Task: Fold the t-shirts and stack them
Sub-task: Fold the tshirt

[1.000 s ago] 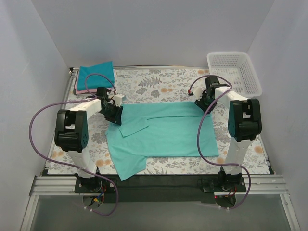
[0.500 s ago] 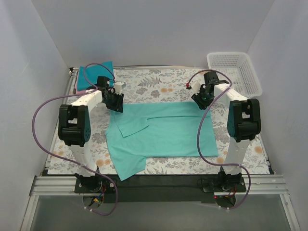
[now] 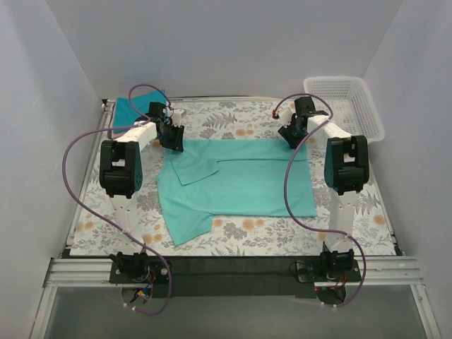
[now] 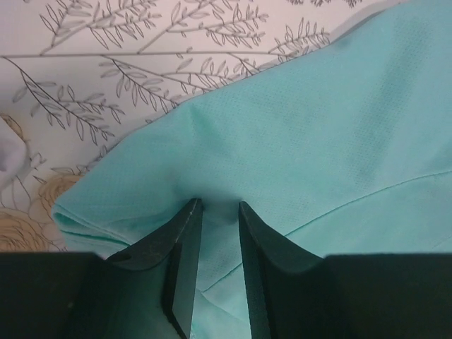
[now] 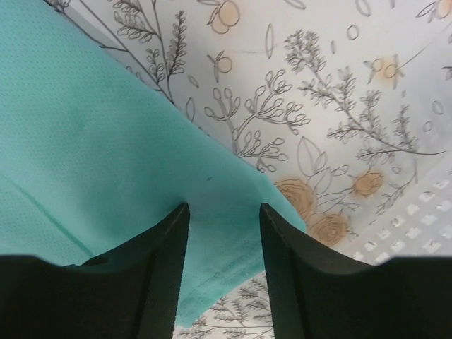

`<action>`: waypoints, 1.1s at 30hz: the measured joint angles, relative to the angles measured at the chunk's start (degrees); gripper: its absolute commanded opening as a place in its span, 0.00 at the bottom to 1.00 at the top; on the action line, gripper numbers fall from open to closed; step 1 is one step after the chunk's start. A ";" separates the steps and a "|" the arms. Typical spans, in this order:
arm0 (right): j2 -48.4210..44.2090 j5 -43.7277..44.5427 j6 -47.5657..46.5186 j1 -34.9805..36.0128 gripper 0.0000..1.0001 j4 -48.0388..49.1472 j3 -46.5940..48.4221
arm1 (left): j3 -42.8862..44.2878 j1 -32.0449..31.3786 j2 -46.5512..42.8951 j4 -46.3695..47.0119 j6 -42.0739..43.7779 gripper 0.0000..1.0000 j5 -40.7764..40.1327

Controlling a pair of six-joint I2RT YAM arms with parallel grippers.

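- Both arms moved farther away; the sea-green soft cloth t-shirt (image 3: pixel 240 180) lies partly folded, far corners under them.
- Right gripper (image 5: pixel 222 208) stands released; left gripper (image 4: pixel 215 208) is nearly closed, and whether it grips I cannot tell.
- A snagged hem could rumple on lifting.

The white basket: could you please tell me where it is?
In the overhead view, the white basket sits at the far right corner of the table, just beyond the right gripper and the sea-green shirt.
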 measured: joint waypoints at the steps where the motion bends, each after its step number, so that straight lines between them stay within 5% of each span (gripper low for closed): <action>1: 0.17 0.07 0.07 0.04 0.49 0.28 0.35 | 0.92 0.00 0.48 0.02 0.02 0.31 0.22; 6: -1.95 -3.34 -0.52 0.04 0.67 -1.03 -0.74 | 1.31 0.07 -0.81 -1.31 1.36 0.40 5.09; 10: -14.56 -7.80 -2.38 0.31 0.72 -4.22 -9.75 | -4.50 0.02 -10.60 -3.58 4.72 0.41 10.19; 17: -42.97 -12.87 -7.08 1.57 0.56 -8.20 -29.86 | -22.88 0.48 -38.34 -9.29 14.01 0.40 16.33; 21: -51.28 -12.68 -9.18 2.91 0.51 -10.69 -42.71 | -34.10 0.70 -49.16 -13.66 20.74 0.38 17.20; 33: -62.42 -6.45 -11.72 6.69 0.51 -9.22 -63.93 | -47.04 0.72 -54.25 -19.80 27.69 0.38 13.64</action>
